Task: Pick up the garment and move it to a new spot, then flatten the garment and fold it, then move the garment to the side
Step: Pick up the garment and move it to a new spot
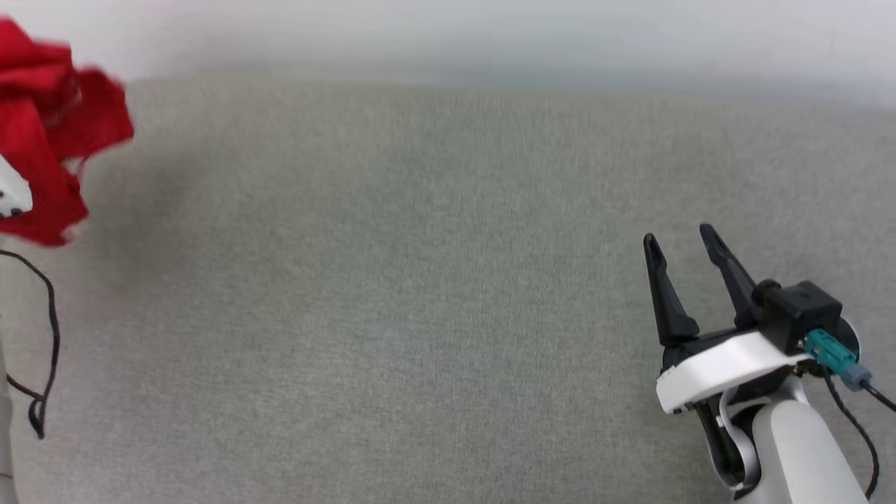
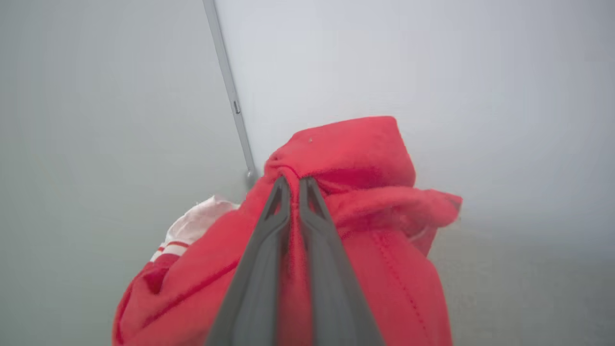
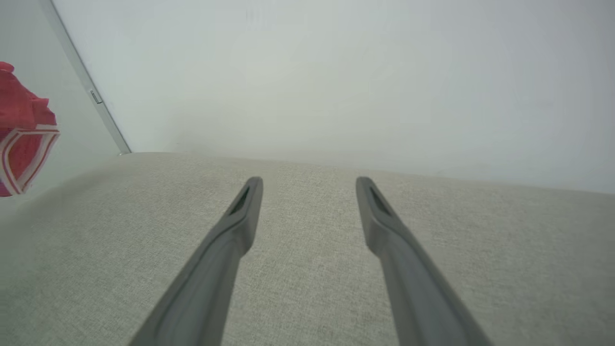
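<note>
The garment [image 1: 49, 133] is a bunched red shirt with white, striped trim, hanging lifted at the far left of the head view. In the left wrist view my left gripper [image 2: 294, 182] is shut on a fold of the garment [image 2: 355, 158], and the red cloth drapes down around both fingers. A white sleeve with red stripes [image 2: 187, 230] shows at its left. My right gripper [image 1: 677, 238] stands open above the grey fabric surface [image 1: 420, 280] at the lower right, holding nothing. In the right wrist view the garment [image 3: 24, 129] hangs at the left edge, far from my right gripper [image 3: 310, 185].
A pale wall [image 1: 490, 35] bounds the far edge of the grey surface. A metal strip [image 2: 230, 91] runs down the wall's corner. A black cable [image 1: 42, 336] loops at the left edge of the head view.
</note>
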Robot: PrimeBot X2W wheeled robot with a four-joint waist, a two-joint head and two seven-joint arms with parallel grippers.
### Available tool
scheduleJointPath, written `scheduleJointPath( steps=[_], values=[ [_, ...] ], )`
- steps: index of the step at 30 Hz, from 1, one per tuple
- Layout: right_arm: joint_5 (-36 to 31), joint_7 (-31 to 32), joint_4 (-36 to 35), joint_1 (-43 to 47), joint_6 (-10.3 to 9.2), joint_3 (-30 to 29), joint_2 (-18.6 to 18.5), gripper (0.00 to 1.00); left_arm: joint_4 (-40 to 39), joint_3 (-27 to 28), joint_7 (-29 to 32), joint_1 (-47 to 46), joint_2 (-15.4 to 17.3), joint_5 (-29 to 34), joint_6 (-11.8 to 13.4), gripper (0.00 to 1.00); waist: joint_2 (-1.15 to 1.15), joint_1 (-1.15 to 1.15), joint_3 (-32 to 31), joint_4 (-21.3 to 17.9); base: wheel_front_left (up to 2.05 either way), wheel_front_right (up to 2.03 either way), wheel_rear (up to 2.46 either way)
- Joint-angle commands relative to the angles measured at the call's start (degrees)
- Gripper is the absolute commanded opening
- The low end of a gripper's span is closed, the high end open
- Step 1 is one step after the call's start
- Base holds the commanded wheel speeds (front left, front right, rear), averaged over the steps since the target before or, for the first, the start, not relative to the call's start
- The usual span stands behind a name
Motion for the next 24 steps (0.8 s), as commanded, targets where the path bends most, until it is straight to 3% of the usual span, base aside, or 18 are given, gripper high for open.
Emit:
scheduleJointPath(
  steps=[1, 4, 9, 20, 24],
  values=[
    [0.4, -0.1, 0.0, 1.2, -0.02, -0.3, 0.3, 1.0, 0.1, -0.5, -2.2, -0.7, 0.1, 0.5, -0.5, 0.0, 0.0, 0.0, -4.2, 0.0, 0.0, 0.0, 0.0],
    [0.4, 0.4, -0.1, 2.7, -0.02, -0.4, 0.3, 1.0, -0.2, -1.5, -5.9, -1.9, -0.4, 0.9, -1.7, 0.0, 0.0, 0.0, -6.6, -0.8, 0.0, 0.0, 0.0],
    [0.7, 1.1, -0.5, 4.9, -0.02, -0.6, 0.4, 1.0, -2.0, -3.8, -9.3, -1.8, -4.1, 0.3, -3.0, 0.0, 0.0, 0.0, -9.6, -2.9, 0.0, 0.0, 0.0],
    [0.6, 3.3, -2.9, 7.9, -0.02, -2.3, 0.3, 1.0, -8.8, -12.6, -11.4, 6.0, -18.7, -2.6, -5.8, 0.0, 0.0, 0.0, -12.0, -10.8, 0.0, 0.0, 0.0],
    [0.9, 4.0, -4.2, 8.2, -0.02, -3.2, 0.4, 1.0, -9.6, -17.1, -11.7, 9.4, -22.5, -4.0, -7.0, 0.0, 0.0, 0.0, -11.0, -13.3, 0.0, 0.0, 0.0]
  ],
)
